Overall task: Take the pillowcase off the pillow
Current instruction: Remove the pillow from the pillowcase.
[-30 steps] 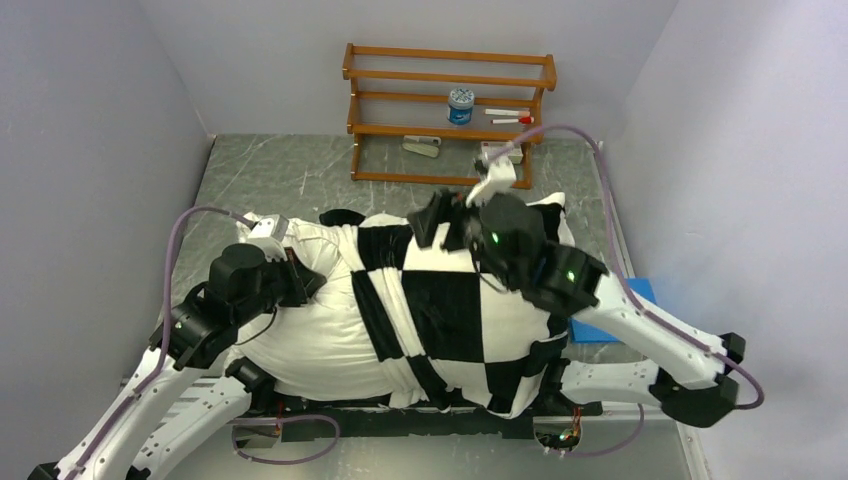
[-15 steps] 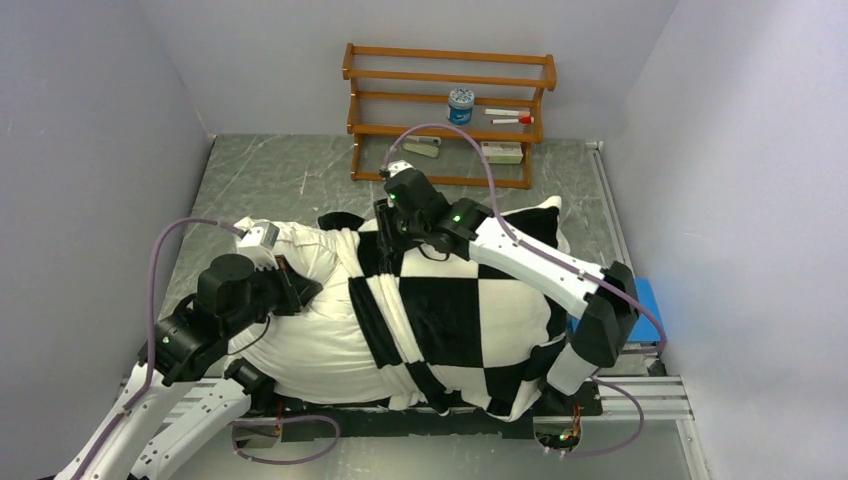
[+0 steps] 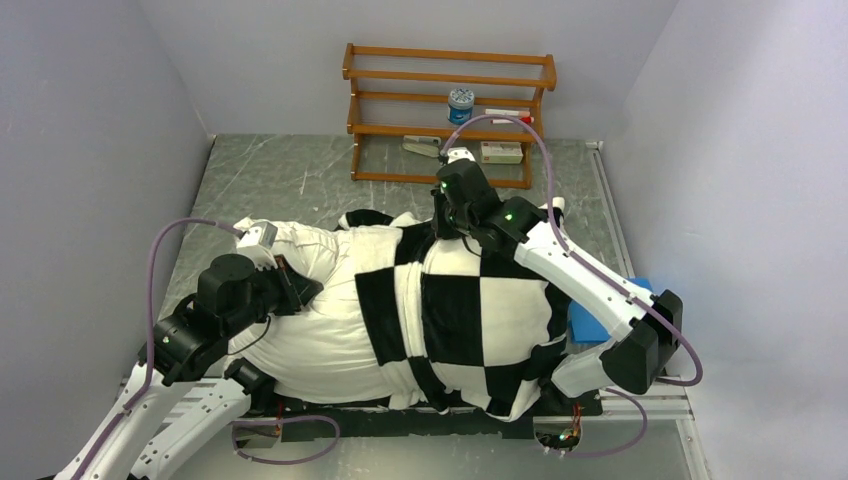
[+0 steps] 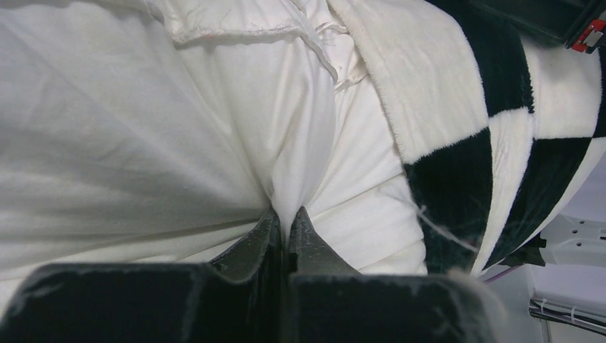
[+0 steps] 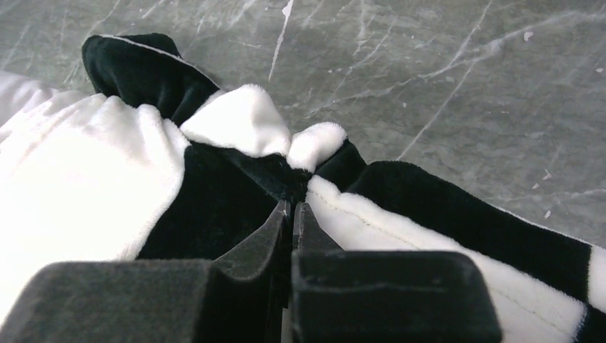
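Now left jaws tight on pillow (image 4: 143, 128), right jaws seemingly pinching pillowcase (image 5: 214, 179) edge.

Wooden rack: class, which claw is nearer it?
Right. The right claw pinches the pillowcase in front of the wooden rack; the left claw grips the pillow far off, near-left.

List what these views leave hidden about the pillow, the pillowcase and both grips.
All views: right end of the pillow, inside the pillowcase.
Top view: fingertips of the left gripper and right gripper, under their own wrists.
Top view: items on the rack, too small to identify.
Top view: part of the blue pad, behind the right arm.
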`<state>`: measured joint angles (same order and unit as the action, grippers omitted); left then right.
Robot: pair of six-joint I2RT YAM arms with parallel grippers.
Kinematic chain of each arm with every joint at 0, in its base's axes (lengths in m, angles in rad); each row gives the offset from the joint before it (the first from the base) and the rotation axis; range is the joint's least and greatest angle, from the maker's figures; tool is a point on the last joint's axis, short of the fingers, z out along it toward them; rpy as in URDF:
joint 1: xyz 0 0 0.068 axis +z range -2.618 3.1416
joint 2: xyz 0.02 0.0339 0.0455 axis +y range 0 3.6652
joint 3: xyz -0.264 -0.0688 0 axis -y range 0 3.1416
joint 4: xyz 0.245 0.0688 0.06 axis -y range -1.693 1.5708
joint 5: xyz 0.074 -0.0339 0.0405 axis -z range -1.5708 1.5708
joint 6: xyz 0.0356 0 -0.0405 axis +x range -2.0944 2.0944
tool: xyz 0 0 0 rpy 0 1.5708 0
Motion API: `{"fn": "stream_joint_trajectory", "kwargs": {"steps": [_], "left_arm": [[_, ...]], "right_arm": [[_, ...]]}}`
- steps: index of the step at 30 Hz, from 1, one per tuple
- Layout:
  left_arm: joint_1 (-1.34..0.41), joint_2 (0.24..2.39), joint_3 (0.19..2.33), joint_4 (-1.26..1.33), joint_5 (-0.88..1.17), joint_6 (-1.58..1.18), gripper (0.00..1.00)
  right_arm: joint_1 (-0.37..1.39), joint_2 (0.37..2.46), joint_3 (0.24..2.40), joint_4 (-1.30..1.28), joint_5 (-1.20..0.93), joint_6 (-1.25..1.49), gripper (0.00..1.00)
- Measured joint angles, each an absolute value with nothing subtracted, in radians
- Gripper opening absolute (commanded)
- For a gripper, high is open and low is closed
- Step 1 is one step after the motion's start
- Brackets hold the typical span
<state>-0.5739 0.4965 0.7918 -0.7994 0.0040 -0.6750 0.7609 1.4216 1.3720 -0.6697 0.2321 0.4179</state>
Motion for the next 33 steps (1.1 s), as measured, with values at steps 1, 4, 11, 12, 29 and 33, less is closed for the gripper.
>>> {"fn": "stream_joint_trajectory", "kwargs": {"steps": [1, 4, 11, 12, 29, 33], "left_arm": [[-0.574, 0.496, 0.792, -0.800, 0.004, -0.676, 0.05], [-0.574, 0.496, 0.797, -0.810, 0.002, -0.677, 0.05], [-0.574, 0.501, 0.811, -0.827, 0.000, -0.677, 0.05], [-0.574, 0.502, 0.811, -0.827, 0.000, -0.678, 0.05], [-0.579, 0.527, 0.837, -0.831, -0.014, -0.719, 0.05], [-0.579, 0.527, 0.837, -0.828, -0.020, -0.730, 0.05]], "right_arm": [[0.760, 1.421, 1.373, -0.670, 0.224, 0.419, 0.26], [0.746, 1.416, 1.377, -0.662, 0.151, 0.411, 0.58], [0.727, 1.414, 1.369, -0.529, -0.131, 0.449, 0.72], [0.729, 1.423, 1.366, -0.506, -0.187, 0.452, 0.70], [0.661, 1.291, 1.225, -0.521, 0.057, 0.442, 0.00], [0.624, 1.293, 1.225, -0.556, 0.006, 0.434, 0.23]]}}
